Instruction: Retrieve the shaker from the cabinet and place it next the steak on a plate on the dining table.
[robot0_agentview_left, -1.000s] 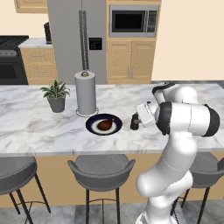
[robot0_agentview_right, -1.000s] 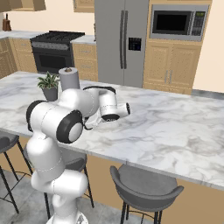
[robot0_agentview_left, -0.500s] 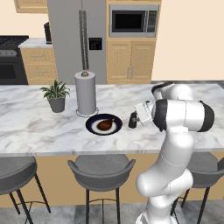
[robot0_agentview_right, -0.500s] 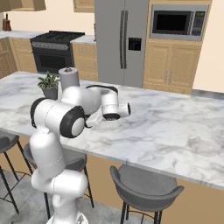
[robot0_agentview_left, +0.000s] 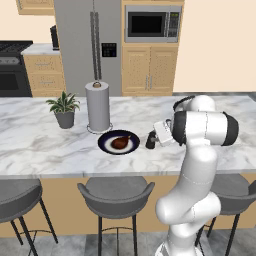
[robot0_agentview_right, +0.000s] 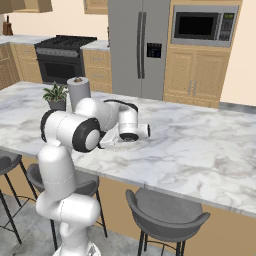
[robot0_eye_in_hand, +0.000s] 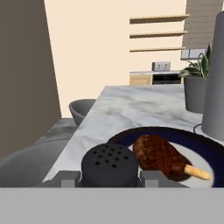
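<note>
The pincer (robot0_agentview_left: 151, 140) is pinching the one shaker (robot0_agentview_left: 150, 141) between its fingers, standing it on the marble surface (robot0_agentview_left: 45, 150). Just beyond it, one plate (robot0_agentview_left: 106, 146) is carrying one steak (robot0_agentview_left: 121, 142); further on, one paper towel roll (robot0_agentview_left: 97, 106) and one potted plant (robot0_agentview_left: 64, 107) are standing.

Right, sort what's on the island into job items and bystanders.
Job:
small black cylindrical shaker
reddish-brown steak
round dark plate
veined marble dining table

Bystanders:
tall white paper towel roll
potted green plant
</note>
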